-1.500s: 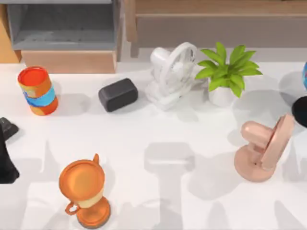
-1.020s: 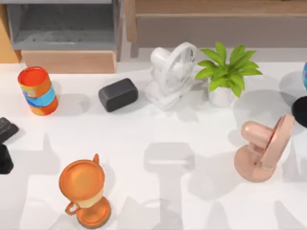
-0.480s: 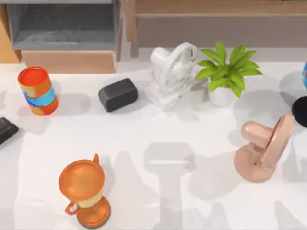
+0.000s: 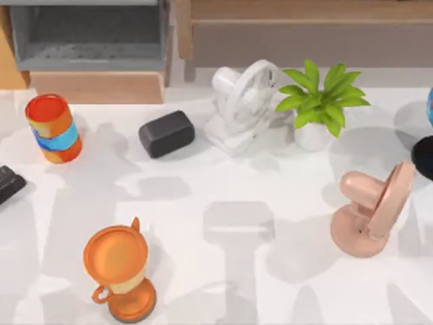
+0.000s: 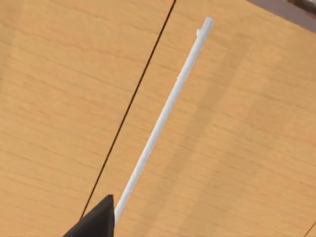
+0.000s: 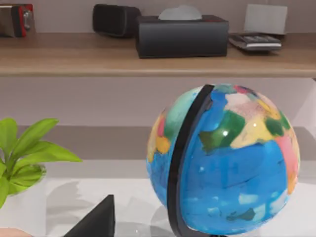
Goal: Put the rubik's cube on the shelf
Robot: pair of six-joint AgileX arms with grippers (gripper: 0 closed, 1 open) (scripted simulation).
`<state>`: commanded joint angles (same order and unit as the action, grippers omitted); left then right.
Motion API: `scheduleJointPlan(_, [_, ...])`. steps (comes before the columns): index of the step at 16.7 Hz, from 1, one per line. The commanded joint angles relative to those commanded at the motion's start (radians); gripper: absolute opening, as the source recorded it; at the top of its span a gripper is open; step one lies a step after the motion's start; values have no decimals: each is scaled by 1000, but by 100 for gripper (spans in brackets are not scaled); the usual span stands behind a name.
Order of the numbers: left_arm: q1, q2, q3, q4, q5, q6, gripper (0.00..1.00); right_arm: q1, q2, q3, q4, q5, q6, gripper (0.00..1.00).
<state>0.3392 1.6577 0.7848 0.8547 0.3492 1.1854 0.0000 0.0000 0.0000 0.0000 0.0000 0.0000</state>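
The rubik's cube is out of view. The shelf (image 4: 304,11) is a long light-brown wooden ledge along the back right of the table, with a grey-brown panel below its front edge. In the right wrist view the shelf (image 6: 74,59) carries a black tissue box (image 6: 181,35) and other small items. A dark part of my right gripper (image 6: 96,221) shows low in that view, near a globe (image 6: 222,158). A dark part of my left gripper (image 5: 96,222) faces a wooden cabinet door with a white bar handle (image 5: 163,118).
On the table stand an orange-and-blue can (image 4: 53,127), a black block (image 4: 166,133), a white fan (image 4: 241,105), a potted plant (image 4: 318,101), a pink fan (image 4: 371,210) and an orange trophy cup (image 4: 120,271). A grey cubby (image 4: 88,34) sits back left.
The black part of my left arm at the table's left edge has drawn out of the top view. Arm shadows have shifted across the table. The objects have not moved.
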Motion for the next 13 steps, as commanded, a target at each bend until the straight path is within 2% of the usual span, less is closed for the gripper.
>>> scheduleJointPlan(7, [67, 504, 254, 260, 95, 326, 100, 0, 0, 0, 0, 0, 0, 100])
scheduleJointPlan(10, [78, 608, 307, 312, 113, 390, 100, 0, 0, 0, 0, 0, 0, 100])
scheduleJointPlan(13, [80, 623, 315, 320, 116, 399, 100, 0, 0, 0, 0, 0, 0, 100])
